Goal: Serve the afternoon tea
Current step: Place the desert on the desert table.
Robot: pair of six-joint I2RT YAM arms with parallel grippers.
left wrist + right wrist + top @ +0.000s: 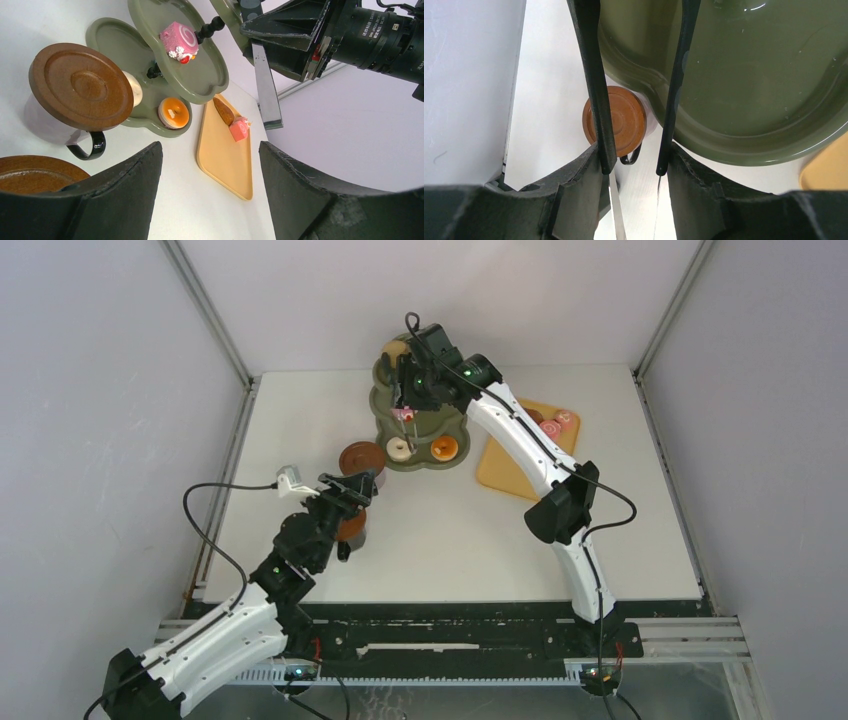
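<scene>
The black tongs [596, 100] are gripped by the right gripper [636, 156] over the olive-green stand [749, 100], while the left gripper [210, 150] is held open.

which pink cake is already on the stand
The pink cake on the green stand's raised tier, above the donuts; the other two lie on the yellow tray.

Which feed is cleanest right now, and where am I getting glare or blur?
Top view: even light, sharp, only soft shadows. Left wrist view: pink cake crisp, the left claw dark and soft up close, scene tilted. Right wrist view: small glare spots on the glossy stand, tongs in dark silhouette.
</scene>
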